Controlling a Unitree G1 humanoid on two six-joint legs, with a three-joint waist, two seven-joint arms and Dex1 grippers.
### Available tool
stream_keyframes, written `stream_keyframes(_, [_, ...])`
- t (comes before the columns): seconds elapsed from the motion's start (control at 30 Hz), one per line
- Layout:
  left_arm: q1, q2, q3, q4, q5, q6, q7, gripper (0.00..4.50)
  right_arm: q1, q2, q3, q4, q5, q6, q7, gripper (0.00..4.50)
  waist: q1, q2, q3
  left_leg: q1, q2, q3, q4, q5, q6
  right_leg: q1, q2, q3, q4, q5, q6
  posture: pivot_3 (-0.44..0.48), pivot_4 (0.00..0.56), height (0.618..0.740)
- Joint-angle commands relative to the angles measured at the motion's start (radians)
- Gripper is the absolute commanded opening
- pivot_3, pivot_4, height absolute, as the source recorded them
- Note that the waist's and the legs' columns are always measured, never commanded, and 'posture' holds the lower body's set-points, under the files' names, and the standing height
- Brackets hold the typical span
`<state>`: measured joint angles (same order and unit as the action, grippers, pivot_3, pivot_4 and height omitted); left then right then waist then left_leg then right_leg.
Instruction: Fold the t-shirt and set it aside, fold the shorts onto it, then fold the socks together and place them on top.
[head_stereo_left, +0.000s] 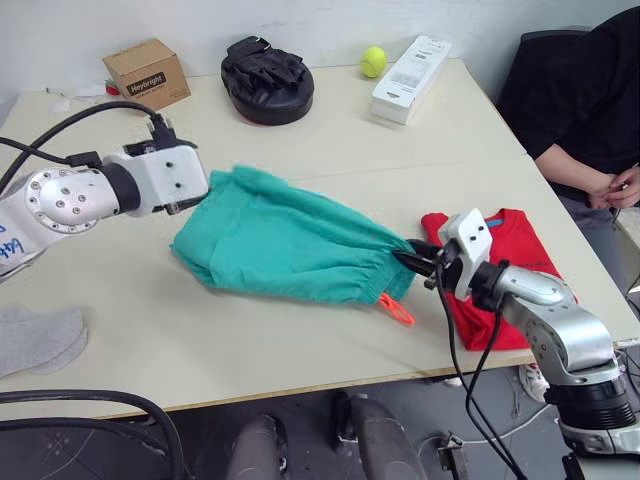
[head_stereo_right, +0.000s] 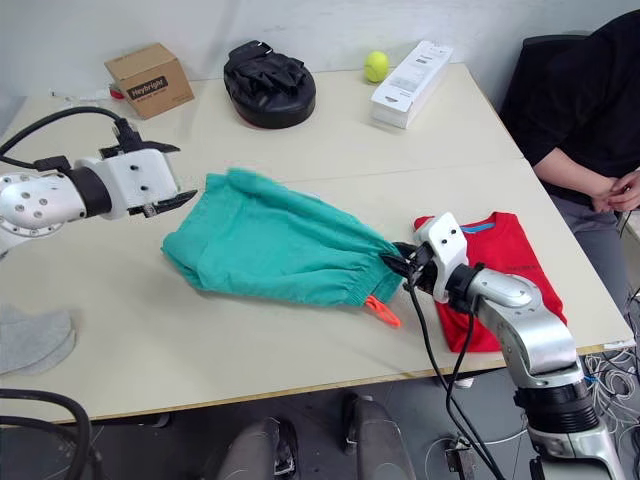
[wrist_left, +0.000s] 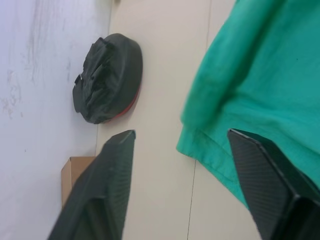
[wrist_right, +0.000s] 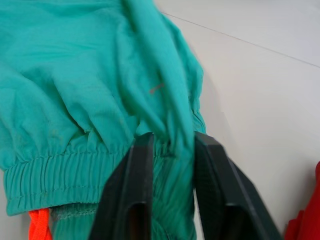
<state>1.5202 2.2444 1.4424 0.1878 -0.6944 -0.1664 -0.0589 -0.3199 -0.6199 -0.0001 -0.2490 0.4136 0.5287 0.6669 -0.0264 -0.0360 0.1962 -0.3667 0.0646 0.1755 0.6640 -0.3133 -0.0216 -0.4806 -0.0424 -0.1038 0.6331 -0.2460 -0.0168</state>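
Observation:
The teal-green shorts (head_stereo_left: 290, 245) lie folded in the middle of the table, waistband and orange drawstring (head_stereo_left: 396, 308) toward the right. My right gripper (head_stereo_left: 415, 258) is shut on the waistband's far corner, fabric bunched between its fingers (wrist_right: 212, 190). My left gripper (head_stereo_left: 190, 203) hangs open just at the shorts' left hem (wrist_left: 200, 150), holding nothing. The folded red t-shirt (head_stereo_left: 505, 270) lies at the right, under my right arm. The grey socks (head_stereo_left: 38, 338) rest flat near the front left edge.
At the back stand a cardboard box (head_stereo_left: 146, 73), a black padded mitt (head_stereo_left: 267, 80), a tennis ball (head_stereo_left: 373, 61) and a white carton (head_stereo_left: 410, 65). A person in black (head_stereo_left: 585, 110) sits at the right edge. Black cables (head_stereo_left: 465, 380) hang off my right arm.

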Motion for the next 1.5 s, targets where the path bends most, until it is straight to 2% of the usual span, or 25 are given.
stream_keyframes(0.03, [-0.027, 0.007, 0.037, 0.053, -0.107, -0.016, 0.005, 4.5, -0.019, -0.013, -0.004, -0.022, -0.032, -0.059, 0.025, 2.53, -0.001, 0.0, 0.0, 0.0, 0.0, 0.0, 0.0, 0.0, 0.0, 0.0, 0.0, 0.0, 0.0, 0.0, 0.0, 0.0, 0.15, 0.74])
stream_keyframes(0.17, [-0.03, 0.007, 0.023, 0.059, -0.537, -0.022, -0.22, 4.5, -0.024, -0.04, -0.004, -0.059, -0.097, -0.166, 0.06, 3.93, 0.0, 0.0, 0.0, 0.0, 0.0, 0.0, 0.0, 0.0, 0.0, 0.0, 0.0, 0.0, 0.001, 0.0, 0.0, 0.0, 0.15, 0.74])
stream_keyframes(0.2, [-0.028, 0.007, 0.014, 0.053, -0.607, -0.023, -0.249, 4.5, -0.022, -0.04, -0.004, -0.072, -0.099, -0.179, 0.069, 4.25, 0.0, 0.0, 0.0, 0.0, 0.0, 0.0, 0.001, 0.0, 0.0, 0.0, 0.0, 0.0, 0.001, 0.0, 0.0, 0.0, 0.15, 0.74])
stream_keyframes(0.27, [-0.018, 0.007, -0.016, 0.04, -0.665, -0.039, -0.268, 4.5, -0.019, -0.036, 0.001, -0.097, -0.098, -0.189, 0.079, 4.25, 0.0, 0.0, 0.0, 0.0, 0.0, 0.0, 0.001, 0.0, 0.0, 0.0, 0.0, 0.0, 0.001, 0.0, 0.0, 0.0, 0.15, 0.74])
stream_keyframes(0.37, [-0.004, 0.007, -0.086, 0.022, -0.683, -0.089, -0.276, 4.5, -0.009, -0.039, 0.022, -0.135, -0.092, -0.183, 0.109, 4.25, -0.001, 0.0, 0.0, 0.0, 0.0, 0.0, 0.001, 0.0, 0.0, 0.0, 0.002, 0.0, 0.002, 0.0, 0.0, 0.0, 0.15, 0.74])
stream_keyframes(0.47, [-0.026, 0.007, -0.16, 0.015, -0.788, -0.114, -0.284, 4.5, 0.003, -0.044, 0.026, -0.153, -0.086, -0.177, 0.13, 4.25, -0.001, 0.0, 0.0, 0.001, 0.0, -0.001, 0.002, 0.0, -0.001, 0.001, 0.002, 0.0, 0.003, 0.0, 0.0, 0.0, 0.15, 0.74])
stream_keyframes(0.53, [-0.106, -0.056, -0.246, -0.049, -0.978, -0.091, -0.292, 4.5, 0.004, -0.044, 0.026, -0.153, -0.074, -0.165, 0.145, 4.25, 0.0, 0.0, 0.0, 0.0, 0.0, -0.001, 0.003, 0.0, -0.001, 0.0, 0.002, 0.0, 0.003, 0.0, 0.0, 0.0, 0.15, 0.74])
stream_keyframes(0.57, [-0.168, -0.124, -0.291, -0.116, -1.07, -0.059, -0.292, 4.5, 0.004, -0.045, 0.027, -0.148, -0.072, -0.166, 0.154, 4.25, -0.002, -0.001, 0.0, 0.0, 0.0, -0.001, 0.003, 0.0, -0.001, 0.001, 0.002, 0.0, 0.003, 0.0, 0.0, 0.0, 0.15, 0.74])
stream_keyframes(0.63, [-0.309, -0.244, -0.389, -0.25, -1.157, -0.012, -0.265, 4.5, 0.003, -0.046, 0.028, -0.137, -0.072, -0.168, 0.17, 4.25, -0.008, -0.001, 0.0, -0.002, 0.001, -0.002, 0.003, 0.0, -0.001, -0.001, 0.001, 0.001, 0.003, 0.0, 0.0, 0.0, 0.15, 0.74])
stream_keyframes(0.73, [-0.5, -0.406, -0.564, -0.452, -1.027, 0.06, -0.224, 4.5, -0.002, -0.044, 0.039, -0.125, -0.075, -0.174, 0.194, 4.25, -0.007, 0.003, -0.002, 0.001, 0.001, -0.005, 0.0, -0.001, -0.002, 0.001, 0.002, 0.002, -0.003, 0.0, 0.0, 0.0, 0.15, 0.74])
stream_keyframes(0.8, [-0.612, -0.525, -0.665, -0.548, -0.985, 0.128, -0.2, 4.5, -0.006, -0.044, 0.046, -0.119, -0.078, -0.181, 0.212, 4.25, -0.002, 0.005, -0.004, 0.002, 0.001, -0.005, 0.0, -0.001, -0.002, 0.003, 0.004, 0.001, -0.004, 0.0, 0.0, 0.0, 0.15, 0.74])
stream_keyframes(0.93, [-0.858, -0.691, -0.898, -0.569, -0.847, 0.237, -0.092, 4.5, -0.019, -0.04, 0.05, -0.102, -0.084, -0.19, 0.233, 4.25, 0.006, 0.003, -0.004, 0.005, 0.001, -0.007, 0.001, -0.001, -0.002, 0.006, 0.004, 0.002, -0.003, 0.0, -0.001, 0.0, 0.15, 0.74])
stream_keyframes(1.0, [-1.026, -0.734, -1.081, -0.577, -0.655, 0.268, -0.066, 4.5, -0.022, -0.039, 0.068, -0.086, -0.105, -0.213, 0.243, 4.25, 0.015, 0.003, -0.004, 0.011, 0.001, -0.009, 0.0, -0.002, -0.002, 0.014, 0.003, 0.001, -0.007, 0.0, -0.001, 0.0, 0.15, 0.74])
stream_keyframes(1.1, [-1.399, -0.908, -1.378, -0.55, -0.372, 0.369, -0.089, 4.5, -0.018, -0.039, 0.105, -0.067, -0.147, -0.264, 0.256, 4.25, 0.032, 0.006, -0.006, 0.016, 0.0, -0.01, -0.001, -0.007, -0.005, 0.021, 0.005, 0.0, -0.011, 0.0, 0.0, 0.0, 0.15, 0.74])
stream_keyframes(1.17, [-1.584, -1.022, -1.529, -0.5, -0.164, 0.402, -0.17, 4.5, -0.018, -0.037, 0.126, -0.055, -0.172, -0.291, 0.262, 4.25, 0.046, 0.005, -0.007, 0.015, -0.001, -0.01, -0.002, -0.006, -0.004, 0.021, 0.005, 0.0, -0.012, 0.001, 0.001, 0.0, 0.15, 0.74])
stream_keyframes(1.2, [-1.638, -1.065, -1.57, -0.478, -0.091, 0.414, -0.204, 4.5, -0.018, -0.037, 0.132, -0.051, -0.18, -0.3, 0.263, 4.25, 0.046, 0.002, -0.008, 0.014, -0.001, -0.008, -0.001, -0.003, 0.001, 0.021, 0.006, 0.0, -0.01, 0.001, 0.001, 0.0, 0.15, 0.74])
stream_keyframes(1.33, [-1.821, -1.211, -1.703, -0.333, 0.17, 0.394, -0.347, 4.5, -0.023, -0.036, 0.161, -0.033, -0.23, -0.339, 0.256, 4.25, 0.046, 0.001, -0.009, 0.014, 0.001, -0.001, 0.001, -0.004, -0.001, 0.018, 0.004, 0.001, -0.006, 0.001, 0.001, 0.0, 0.15, 0.74])
stream_keyframes(1.5, [-1.895, -1.295, -1.715, -0.189, 0.348, 0.321, -0.493, 4.5, 0.019, -0.045, 0.203, -0.056, -0.313, -0.386, 0.244, 4.25, 0.025, 0.001, -0.009, 0.015, 0.004, -0.001, 0.0, -0.004, -0.003, 0.017, 0.003, 0.001, -0.005, -0.001, -0.003, 0.0, 0.15, 0.74])
